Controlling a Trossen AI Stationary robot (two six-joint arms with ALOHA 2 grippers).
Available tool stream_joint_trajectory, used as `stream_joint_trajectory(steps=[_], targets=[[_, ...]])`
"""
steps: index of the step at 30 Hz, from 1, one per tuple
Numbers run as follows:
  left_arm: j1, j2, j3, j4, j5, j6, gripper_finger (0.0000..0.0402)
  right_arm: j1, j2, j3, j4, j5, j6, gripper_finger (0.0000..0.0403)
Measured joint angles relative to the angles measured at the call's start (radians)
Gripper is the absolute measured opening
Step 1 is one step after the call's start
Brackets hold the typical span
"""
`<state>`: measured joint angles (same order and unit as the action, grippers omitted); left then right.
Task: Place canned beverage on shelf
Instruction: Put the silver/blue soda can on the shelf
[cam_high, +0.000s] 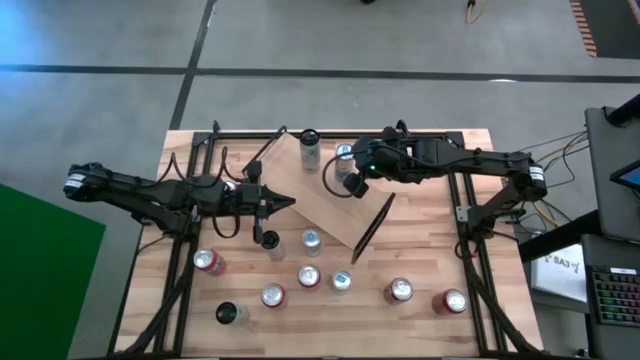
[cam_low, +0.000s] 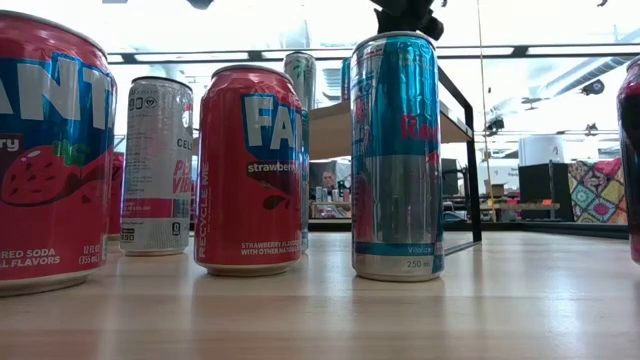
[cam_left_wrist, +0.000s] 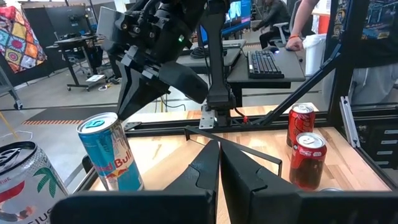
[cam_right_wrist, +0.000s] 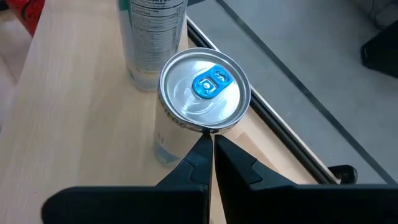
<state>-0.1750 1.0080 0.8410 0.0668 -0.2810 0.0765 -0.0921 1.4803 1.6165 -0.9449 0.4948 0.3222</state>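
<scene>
Canned beverage (cam_right_wrist: 205, 90) first: it is a slim aluminium can with a blue pull tab. I judge it stiff enough for a side grip but thin-walled, so hard pressure would dent it. It looks unopened, so I expect some weight, and its tall, narrow shape will make it easy to tip. The painted wall will be smooth and somewhat slippery. I would take it by the body, around mid-height or a little above, with one finger on each side, and keep off the rim and tab.

Working left to right around the shelf (cam_high: 330, 210), the left end effector (cam_high: 288, 203) waits at the shelf's left edge. Its fingers are pressed together and hold nothing.

On the shelf's far end stands a tall pale can (cam_right_wrist: 152, 37). The canned beverage is just beside that can, upright on the plank and close to the black-framed edge, so I judge it already placed.

To the right of it comes the right end effector (cam_right_wrist: 210, 142). Its two fingers are closed against each other, not around the can. The tips sit right at the can's rim, on the side away from the pale can, and I cannot tell whether they touch it.

Several more cans (cam_high: 309, 277) stand on the tabletop (cam_high: 420, 250) on the near side of the shelf.
</scene>
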Motion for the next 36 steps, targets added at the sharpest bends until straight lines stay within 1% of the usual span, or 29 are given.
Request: stream_joint_trajectory(steps=[17,20,26,32,33,36], targets=[[0.000,0.000,0.000,-0.003,0.000,-0.007,0.0000,0.000,-0.034,-0.001,-0.048,-0.005,0.019,0.0009],[0.000,0.000,0.000,-0.004,0.001,-0.009,0.0000,0.014,-0.034,-0.001,-0.047,-0.005,0.020,0.0009],[-0.002,0.000,0.000,-0.035,0.003,-0.053,0.0000,0.084,-0.038,-0.001,-0.046,-0.005,0.035,0.0009],[-0.041,0.000,0.000,-0.074,0.004,-0.121,0.0000,0.208,-0.039,-0.001,-0.046,0.004,0.057,0.0009],[-0.052,0.000,0.000,-0.077,0.004,-0.127,0.0000,0.227,-0.039,-0.003,-0.045,0.024,0.063,0.0009],[-0.087,0.000,0.000,-0.075,0.004,-0.142,0.0000,0.265,-0.039,-0.016,-0.070,0.136,0.072,0.0009]])
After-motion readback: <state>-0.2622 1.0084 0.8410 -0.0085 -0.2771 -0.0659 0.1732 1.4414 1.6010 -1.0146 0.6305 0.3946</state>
